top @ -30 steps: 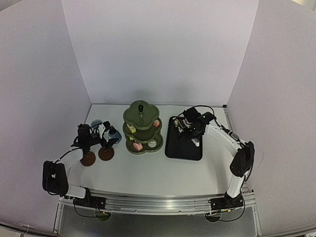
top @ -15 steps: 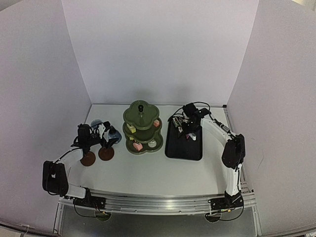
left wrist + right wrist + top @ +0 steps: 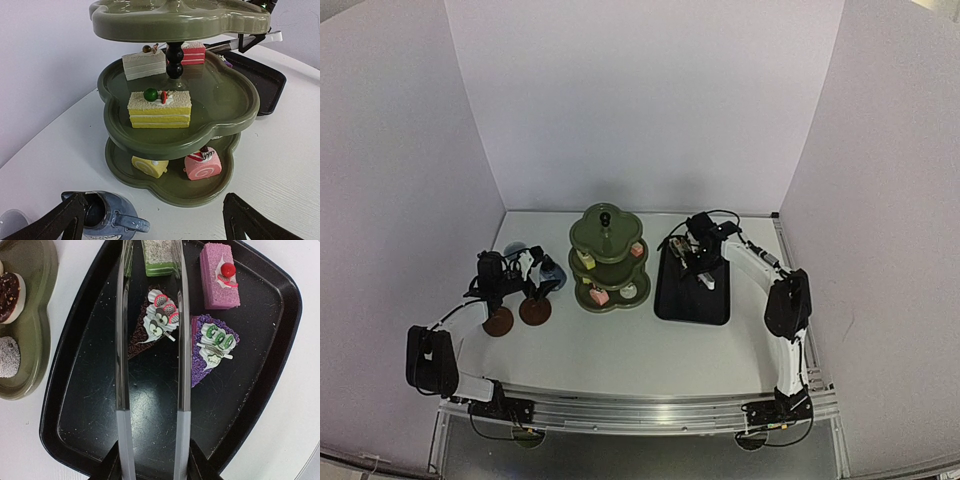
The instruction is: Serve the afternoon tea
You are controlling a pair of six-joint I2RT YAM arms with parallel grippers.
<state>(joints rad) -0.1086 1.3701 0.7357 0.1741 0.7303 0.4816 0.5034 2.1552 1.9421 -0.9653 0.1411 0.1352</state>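
Observation:
The olive-green stand holds several small cakes, among them a yellow slice and a pink roll. My left gripper is open and empty, facing the stand, with the blue jug just inside its left finger. The pale cup and two brown coasters lie near it. My right gripper is shut on the metal tongs over the black tray. The tongs' arms straddle a chocolate wedge cake.
The tray also holds a purple wedge, a pink cake with a cherry and a green cake. The stand's lowest tier lies just left of the tray. White walls enclose the table on three sides.
My right arm has carried the tongs leftward and towards the back over the tray. My left arm has not moved.

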